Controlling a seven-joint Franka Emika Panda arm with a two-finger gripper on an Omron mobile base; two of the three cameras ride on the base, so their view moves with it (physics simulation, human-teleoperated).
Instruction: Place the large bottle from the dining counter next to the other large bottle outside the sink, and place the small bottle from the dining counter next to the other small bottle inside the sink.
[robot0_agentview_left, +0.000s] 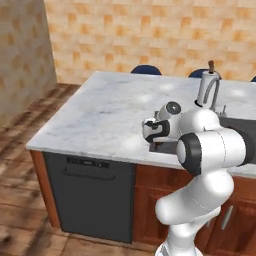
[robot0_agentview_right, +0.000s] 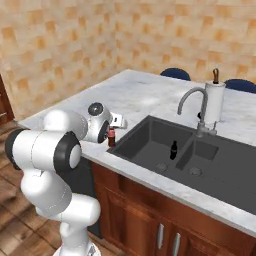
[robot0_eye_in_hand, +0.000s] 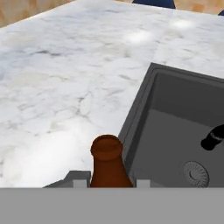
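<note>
The tool (robot0_eye_in_hand: 108, 183) is clamping a brown bottle (robot0_eye_in_hand: 108, 162) just under its reddish top — which task bottle I cannot tell. It is hanging upright over the surface (robot0_eye_in_hand: 57, 100), beside the sink (robot0_eye_in_hand: 144, 105). It looks rigid, smooth and probably slippery — best gripped at the neck. Farther off, a small bottle (robot0_agentview_right: 173, 149) is standing inside the sink.

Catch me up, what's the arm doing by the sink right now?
The gripper is shut on a brown bottle with a reddish top, holding it upright at the near left corner of the sink, over the marble counter. A small dark bottle already stands inside the basin. Farther back, a pale bottle stands beside the faucet.
</note>
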